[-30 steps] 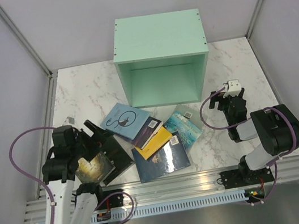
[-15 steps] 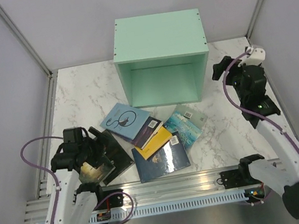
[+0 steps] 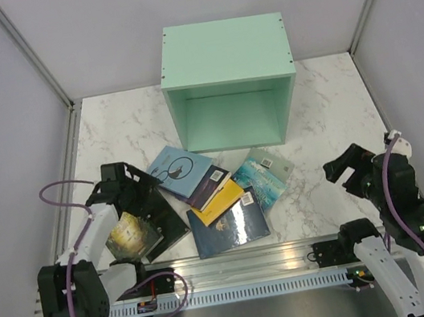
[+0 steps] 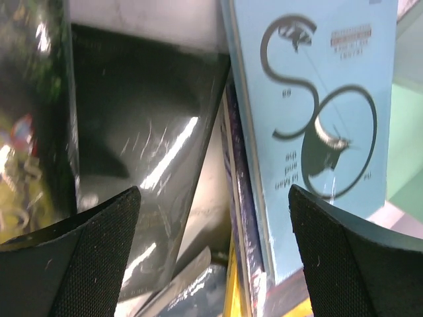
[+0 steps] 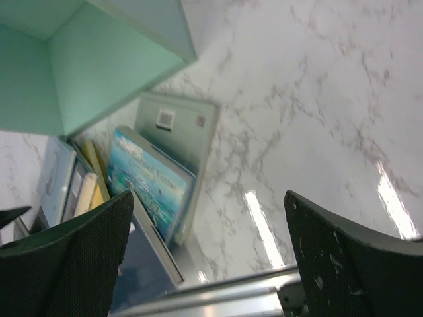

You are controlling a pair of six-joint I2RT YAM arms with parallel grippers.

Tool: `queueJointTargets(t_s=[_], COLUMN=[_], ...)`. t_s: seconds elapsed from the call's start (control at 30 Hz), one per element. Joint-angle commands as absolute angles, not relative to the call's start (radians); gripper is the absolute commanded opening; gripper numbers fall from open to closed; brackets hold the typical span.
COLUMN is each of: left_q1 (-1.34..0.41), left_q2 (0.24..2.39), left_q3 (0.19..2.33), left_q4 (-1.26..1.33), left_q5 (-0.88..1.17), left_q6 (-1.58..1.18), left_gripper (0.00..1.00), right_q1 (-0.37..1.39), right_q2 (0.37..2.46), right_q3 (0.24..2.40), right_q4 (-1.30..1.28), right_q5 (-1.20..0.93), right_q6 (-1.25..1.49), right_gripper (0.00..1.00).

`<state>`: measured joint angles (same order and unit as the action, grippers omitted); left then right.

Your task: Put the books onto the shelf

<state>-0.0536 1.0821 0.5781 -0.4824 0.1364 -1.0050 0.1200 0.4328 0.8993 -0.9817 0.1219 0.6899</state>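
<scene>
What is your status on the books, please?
Left gripper open, low over black book. Right gripper open, empty. Books all on table, shelf unblocked.

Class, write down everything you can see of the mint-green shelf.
The shelf is a mint-green open-fronted box, seemingly painted wood, with small dark screw dots along its top edges. It stands upright at the far middle of the marble table, opening facing the near edge. Its inside is empty; the books lie in front of it.

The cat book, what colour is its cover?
The cat book is light blue; left wrist view shows it best.
</scene>
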Motion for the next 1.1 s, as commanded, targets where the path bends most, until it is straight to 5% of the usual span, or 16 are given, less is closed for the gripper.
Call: queueJointTargets(t_s=[0.0,0.77,1.07], left_q1=[-0.052,-0.051,-0.06], left_q2=[1.156,1.534,1.606], left_q3=[0.641,0.519,0.515], left_q4=[-0.333,0.198,0.345], left_q5=[0.065,0.06,0.107], left_q6=[-1.023,-1.31,-1.344], left_gripper=[0.95,0.88,0.65], right_q1=[0.124,0.124,0.123], right_q2=[0.365,0.322,0.327], right_q3=[0.848,0.942,0.925], right_q4=[-1.267,-1.356,-1.355], right_q5=[0.081,0.127,0.153], right_q6=[0.82,0.805,0.784], right_gripper=[0.97,0.98,0.98])
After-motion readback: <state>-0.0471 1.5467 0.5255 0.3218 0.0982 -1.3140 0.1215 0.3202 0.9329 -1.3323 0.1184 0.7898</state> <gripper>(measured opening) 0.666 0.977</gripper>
